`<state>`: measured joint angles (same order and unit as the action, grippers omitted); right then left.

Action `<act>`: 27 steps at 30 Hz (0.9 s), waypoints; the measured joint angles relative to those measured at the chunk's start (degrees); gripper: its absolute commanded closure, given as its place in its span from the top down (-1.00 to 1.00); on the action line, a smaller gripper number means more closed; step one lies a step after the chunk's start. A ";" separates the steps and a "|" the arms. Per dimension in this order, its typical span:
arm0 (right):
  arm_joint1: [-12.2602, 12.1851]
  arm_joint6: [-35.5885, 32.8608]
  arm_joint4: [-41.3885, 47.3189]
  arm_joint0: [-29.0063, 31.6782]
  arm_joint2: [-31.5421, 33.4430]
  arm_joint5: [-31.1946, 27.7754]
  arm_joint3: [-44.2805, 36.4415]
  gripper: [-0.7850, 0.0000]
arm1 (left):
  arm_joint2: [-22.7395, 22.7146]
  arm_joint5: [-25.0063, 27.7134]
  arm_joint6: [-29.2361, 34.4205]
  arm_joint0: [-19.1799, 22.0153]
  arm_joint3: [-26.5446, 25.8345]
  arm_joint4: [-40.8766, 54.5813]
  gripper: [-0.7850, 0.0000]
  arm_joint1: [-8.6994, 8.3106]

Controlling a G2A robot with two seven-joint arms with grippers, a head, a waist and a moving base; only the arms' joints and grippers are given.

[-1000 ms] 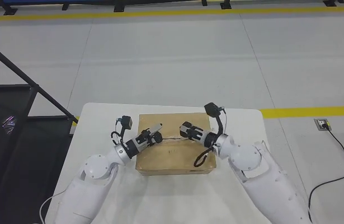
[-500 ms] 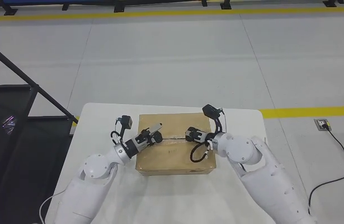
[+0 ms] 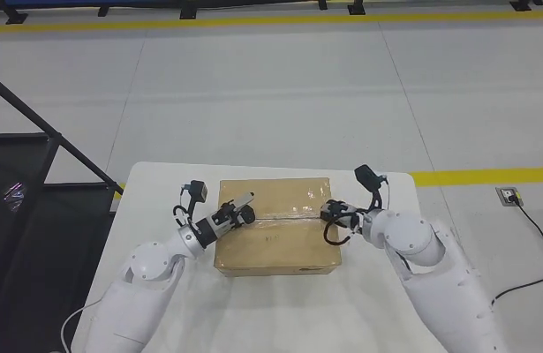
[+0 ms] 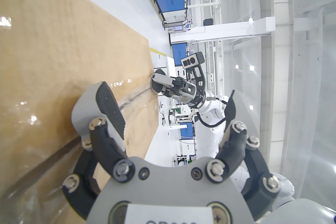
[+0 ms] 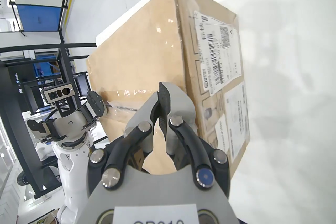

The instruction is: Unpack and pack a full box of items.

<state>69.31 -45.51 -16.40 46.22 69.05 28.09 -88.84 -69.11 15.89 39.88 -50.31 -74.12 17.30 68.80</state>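
Box (image 3: 275, 231) is parked on the bench (image 3: 165, 190), seam (image 3: 280, 218) taped. Left jaws held wide open over it, right jaws shut empty at its end. Flat tape (image 5: 128, 92) could be missed, box shoved.

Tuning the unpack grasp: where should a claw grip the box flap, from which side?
Likely the box flap edge where the taped centre seam meets the labelled side, from that side: the flaps lie flat and shut, so edges show only at seam ends.
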 measured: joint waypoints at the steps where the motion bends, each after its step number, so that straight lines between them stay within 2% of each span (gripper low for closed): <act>1: -0.21 -0.04 0.16 0.76 1.00 0.17 -0.61 -1.00 | -0.03 0.00 0.03 0.00 -0.04 0.00 1.00 0.00; 7: -0.95 2.40 2.88 4.92 6.44 -0.93 -4.45 -1.00 | -0.32 0.05 0.20 -0.17 -0.24 -0.18 1.00 -0.02; 10: -0.92 5.01 6.54 7.14 8.29 -5.65 -7.26 -1.00 | -1.24 0.42 0.47 -0.76 -0.12 -0.23 1.00 -0.24; 13: -0.70 4.75 9.50 7.76 7.15 -10.86 -8.30 -1.00 | -2.77 0.84 0.69 -1.81 -0.19 0.12 1.00 -0.57; 16: -0.32 1.91 9.95 5.18 3.62 -12.27 -6.00 -1.00 | -4.36 1.10 1.03 -2.96 -0.52 0.46 1.00 -0.93; 22: 1.37 -1.24 9.10 -3.64 -5.52 -8.81 4.33 -1.00 | -6.75 1.37 1.40 -4.78 -1.60 1.04 1.00 -1.46; 27: 3.03 -2.17 9.82 -8.95 -11.55 -8.21 11.93 -1.00 | -8.50 1.87 1.65 -6.31 -2.45 1.72 1.00 -1.84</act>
<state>72.34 -47.68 -6.58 37.27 57.50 19.88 -76.91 -77.61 17.76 41.53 -56.62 -76.58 19.03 66.96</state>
